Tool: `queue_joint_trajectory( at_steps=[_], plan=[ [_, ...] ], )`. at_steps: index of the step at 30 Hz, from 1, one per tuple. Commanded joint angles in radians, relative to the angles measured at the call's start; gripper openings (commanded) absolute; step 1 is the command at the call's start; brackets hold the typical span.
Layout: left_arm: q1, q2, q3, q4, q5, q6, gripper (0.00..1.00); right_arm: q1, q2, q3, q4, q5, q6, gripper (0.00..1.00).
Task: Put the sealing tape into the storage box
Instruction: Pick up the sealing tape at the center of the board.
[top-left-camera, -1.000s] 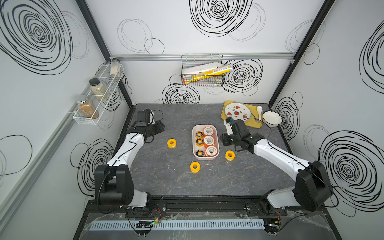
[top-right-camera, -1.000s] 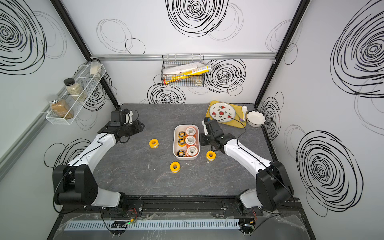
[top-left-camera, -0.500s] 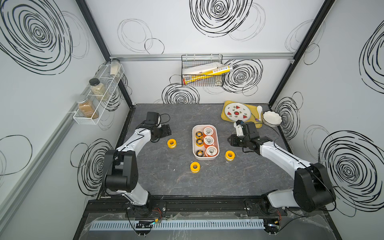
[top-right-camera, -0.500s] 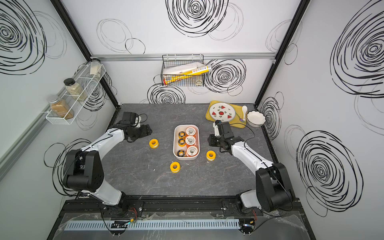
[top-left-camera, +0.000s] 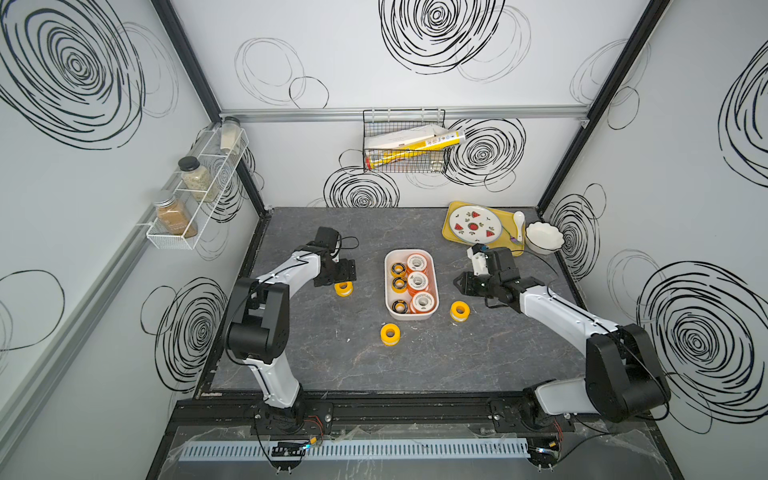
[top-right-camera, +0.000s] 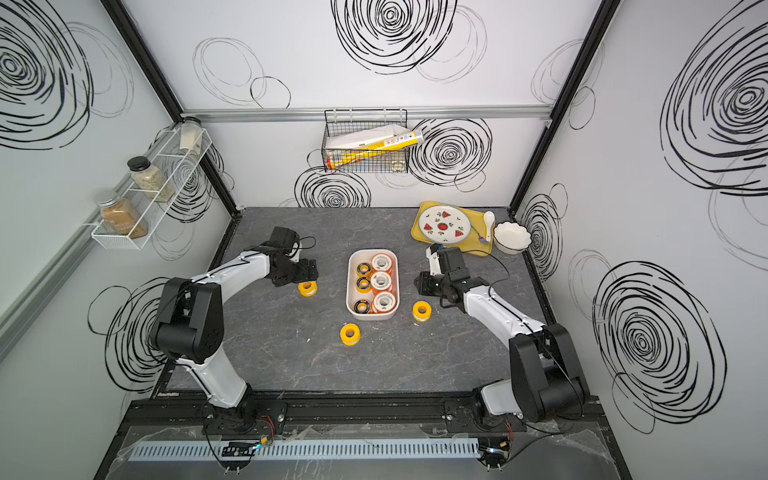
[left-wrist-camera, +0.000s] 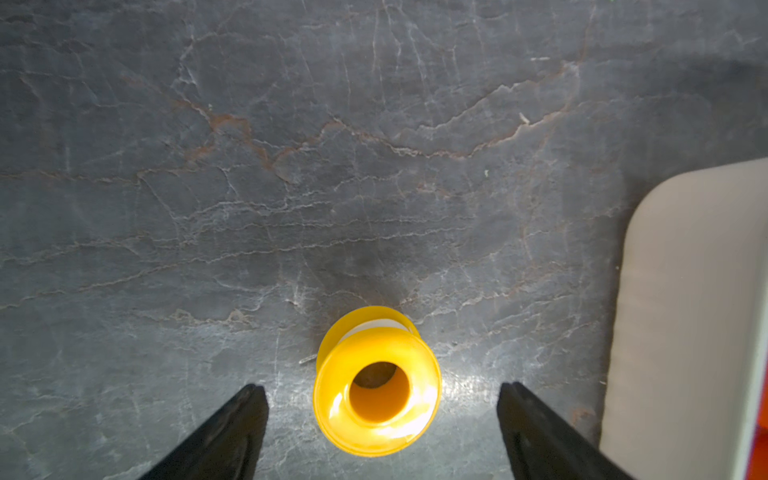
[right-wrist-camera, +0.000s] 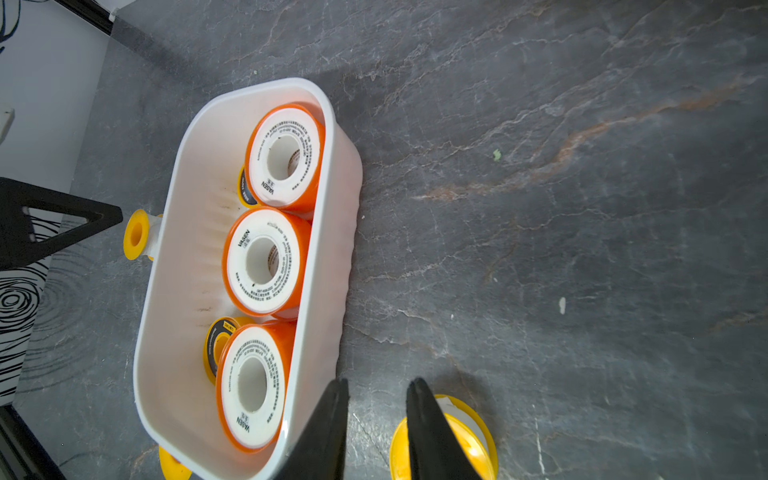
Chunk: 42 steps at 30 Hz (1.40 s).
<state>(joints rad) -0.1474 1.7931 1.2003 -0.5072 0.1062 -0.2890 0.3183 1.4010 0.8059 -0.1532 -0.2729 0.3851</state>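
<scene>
There we had the left gripper (left-wrist-camera: 380, 387) spread wide, a yellow spool (left-wrist-camera: 376, 399) standing on the tabletop (left-wrist-camera: 374, 166) between its fingers, untouched. Nearby sat the storage box (right-wrist-camera: 187, 257), holding three orange spools (right-wrist-camera: 266, 262) and three black-faced spools (top-left-camera: 399, 284). Two other yellow spools (top-left-camera: 390, 334) lay outside it. We found the right gripper (right-wrist-camera: 377, 384) near one of them, only narrowly parted and holding nothing.
</scene>
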Motion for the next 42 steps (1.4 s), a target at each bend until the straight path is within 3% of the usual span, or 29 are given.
queue_joint_trajectory(
  at_steps=[1,12,25,42],
  plan=[
    [-0.015,0.032,0.035,-0.034,-0.031,0.026,0.93,-0.004,0.017,0.002,0.016,-0.014,-0.010,0.31],
    [-0.033,0.094,0.064,-0.054,-0.021,0.039,0.92,-0.006,0.047,0.011,0.029,-0.044,-0.005,0.31],
    [-0.037,0.134,0.088,-0.074,-0.035,0.037,0.74,-0.006,0.061,0.019,0.025,-0.058,-0.009,0.32],
    [-0.036,0.139,0.100,-0.084,-0.050,0.035,0.61,-0.006,0.083,0.039,0.020,-0.095,-0.019,0.32]
  ],
)
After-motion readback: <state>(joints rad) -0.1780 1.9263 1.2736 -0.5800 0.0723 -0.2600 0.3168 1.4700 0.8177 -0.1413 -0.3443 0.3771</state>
